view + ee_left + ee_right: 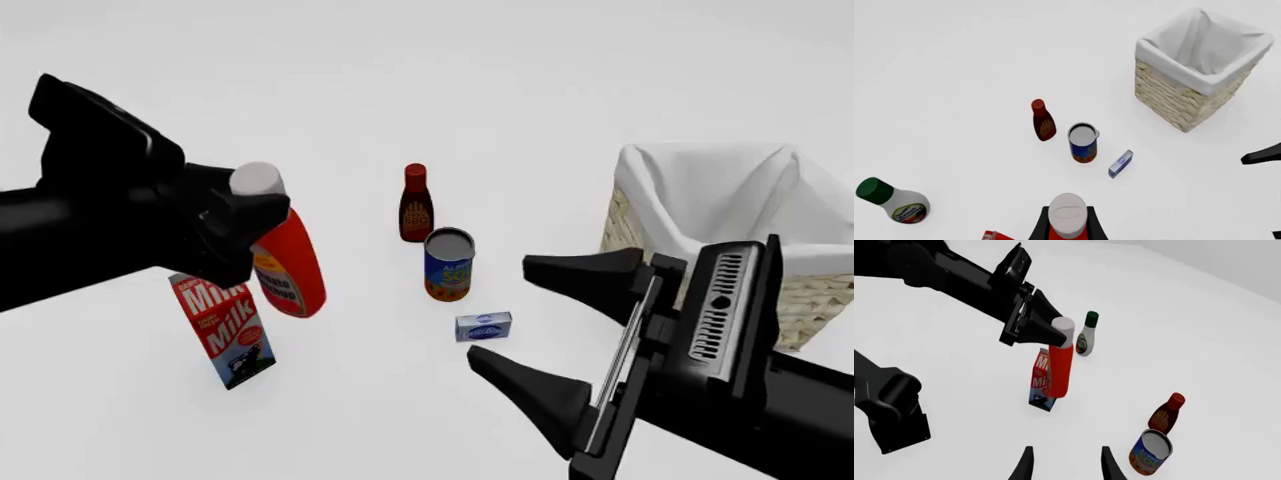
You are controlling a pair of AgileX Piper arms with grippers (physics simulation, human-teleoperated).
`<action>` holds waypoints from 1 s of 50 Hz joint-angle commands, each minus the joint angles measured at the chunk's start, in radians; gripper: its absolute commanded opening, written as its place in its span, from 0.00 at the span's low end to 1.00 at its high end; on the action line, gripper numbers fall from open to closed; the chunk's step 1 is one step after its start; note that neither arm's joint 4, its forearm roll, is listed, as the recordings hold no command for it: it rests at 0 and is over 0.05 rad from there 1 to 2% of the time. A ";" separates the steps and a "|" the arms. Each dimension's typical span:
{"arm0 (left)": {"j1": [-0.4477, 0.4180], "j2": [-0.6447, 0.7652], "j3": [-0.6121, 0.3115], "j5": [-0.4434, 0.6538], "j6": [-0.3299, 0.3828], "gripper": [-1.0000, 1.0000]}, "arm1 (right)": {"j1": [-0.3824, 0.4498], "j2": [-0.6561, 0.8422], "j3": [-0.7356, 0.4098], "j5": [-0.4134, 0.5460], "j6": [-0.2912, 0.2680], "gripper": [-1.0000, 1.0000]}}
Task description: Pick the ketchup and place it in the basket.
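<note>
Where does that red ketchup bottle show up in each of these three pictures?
Front view: ketchup left of centre, held by the left tool.
Left wrist view: only its white cap, bottom edge.
Right wrist view: centre, before the milk carton.
Shared landmark: the blue can.

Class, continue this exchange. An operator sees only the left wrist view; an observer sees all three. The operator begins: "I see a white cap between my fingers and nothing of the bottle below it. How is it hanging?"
Observer: In the front view the ketchup hangs tilted from the left gripper, which grips it just under the cap. It looks clear of the table.
Operator: What is next to it?
Observer: A milk carton stands just behind and below the bottle.
Operator: And the other arm?
Observer: The right gripper is open and empty. In the front view it sits low in the foreground, between the ketchup and the basket.
</note>
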 commanded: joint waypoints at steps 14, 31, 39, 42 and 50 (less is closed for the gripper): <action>-0.033 0.000 0.004 -0.006 0.011 0.00 | 0.069 0.152 -0.089 -0.049 0.011 1.00; -0.066 -0.010 0.014 0.002 0.001 0.00 | 0.075 0.216 -0.122 -0.087 -0.015 1.00; -0.068 -0.020 0.019 0.015 -0.003 0.00 | 0.078 0.249 -0.138 -0.102 -0.022 1.00; -0.072 -0.024 0.020 0.019 -0.008 0.00 | 0.076 0.255 -0.140 -0.109 -0.022 1.00; -0.085 -0.036 0.020 0.034 -0.020 0.00 | 0.078 0.272 -0.152 -0.121 -0.027 1.00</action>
